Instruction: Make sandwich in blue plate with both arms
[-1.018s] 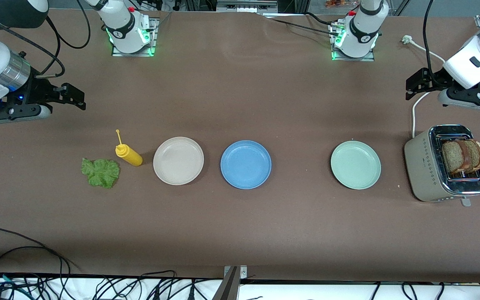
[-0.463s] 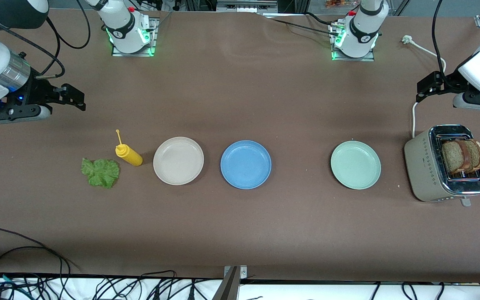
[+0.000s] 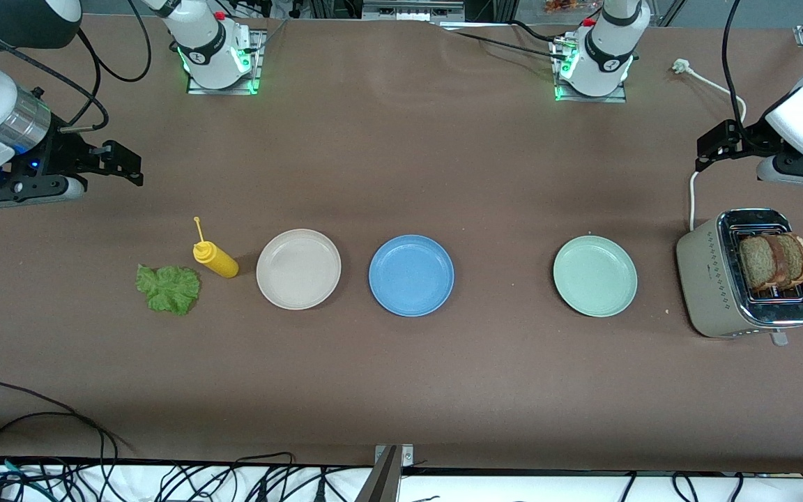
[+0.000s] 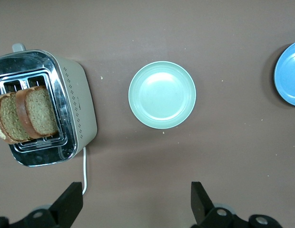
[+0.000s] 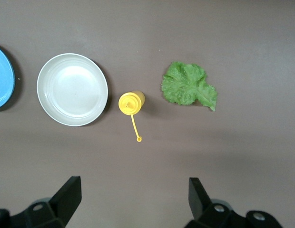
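Left gripper [image 4: 133, 209] wide open, empty, over bare table at the toaster's [image 3: 712, 279] 12 o'clock; right gripper [image 5: 133, 206] likewise, waiting. Bread [image 3: 772, 261] probably sits tight; a skewed pinch could tip it.

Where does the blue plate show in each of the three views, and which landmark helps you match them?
Front view: blue plate at mid-table, between the beige plate and the green plate.
Left wrist view: only part of it, cut by the picture's edge.
Right wrist view: only a sliver at the edge, beside the beige plate.
Shared landmark: the blue plate itself is the only thing in all three.
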Controlling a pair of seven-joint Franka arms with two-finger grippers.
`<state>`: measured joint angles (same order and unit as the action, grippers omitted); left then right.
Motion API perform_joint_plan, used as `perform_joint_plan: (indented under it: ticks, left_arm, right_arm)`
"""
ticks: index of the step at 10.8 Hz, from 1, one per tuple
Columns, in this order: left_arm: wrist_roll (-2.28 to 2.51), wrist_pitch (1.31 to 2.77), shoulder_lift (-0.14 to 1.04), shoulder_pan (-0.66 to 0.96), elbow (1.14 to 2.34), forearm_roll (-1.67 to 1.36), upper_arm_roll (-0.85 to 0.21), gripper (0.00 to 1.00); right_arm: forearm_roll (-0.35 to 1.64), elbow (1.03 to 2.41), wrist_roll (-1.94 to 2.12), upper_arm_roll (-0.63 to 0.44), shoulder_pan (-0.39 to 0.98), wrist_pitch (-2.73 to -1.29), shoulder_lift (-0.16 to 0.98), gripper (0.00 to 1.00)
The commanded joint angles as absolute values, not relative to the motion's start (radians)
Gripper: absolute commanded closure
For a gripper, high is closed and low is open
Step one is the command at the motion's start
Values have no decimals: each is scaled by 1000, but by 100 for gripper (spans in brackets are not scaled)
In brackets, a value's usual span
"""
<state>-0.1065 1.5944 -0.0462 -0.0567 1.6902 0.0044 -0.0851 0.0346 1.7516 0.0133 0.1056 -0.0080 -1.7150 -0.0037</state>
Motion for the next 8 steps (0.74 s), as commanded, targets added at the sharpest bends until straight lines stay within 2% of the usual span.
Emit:
perform_joint_plan:
  ticks: [1,6,8]
  left_arm:
    - [-133,1580,-40,-66,1672,-20,-84,0]
    - [-219,1582,0,-97,1628,-15,-83,0]
    - [-311,1582,63,-184,1566,-20,-84,0]
  right_arm:
    - [18,1753,9,109,-8,-1721,0,0]
    - [17,1758,9,107,-8,-1732,9,0]
    - [15,1763,9,107,-8,-1738,9,0]
